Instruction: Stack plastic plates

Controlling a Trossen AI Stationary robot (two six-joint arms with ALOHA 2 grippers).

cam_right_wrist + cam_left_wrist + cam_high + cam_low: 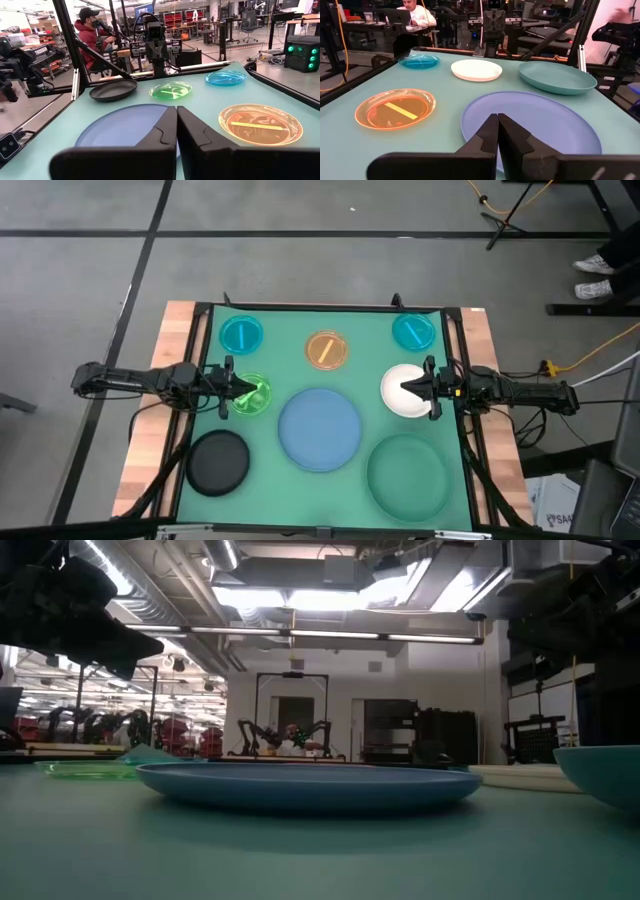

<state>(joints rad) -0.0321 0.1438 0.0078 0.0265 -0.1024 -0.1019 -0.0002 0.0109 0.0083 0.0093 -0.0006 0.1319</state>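
The left gripper (243, 387) hangs over the lime-green plate (254, 396), its fingers (487, 137) pressed tight together with nothing in them. The right gripper (405, 388) hangs over the white plate (399, 393), and its fingers (187, 127) are squeezed together too, holding nothing.

The big light-blue plate (320, 429) lies flat on the green counter (285, 345), between the two grippers and a little nearer the front edge. The orange plate (326, 350) sits between them on the far side. One cyan plate (241, 335) lies behind the left fingers, and the other cyan plate (413, 332) behind the right fingers. The black plate (218, 461) lies in front of the left fingers. The dark-green plate (408, 472) lies in front of the right fingers. No plate rests on another.
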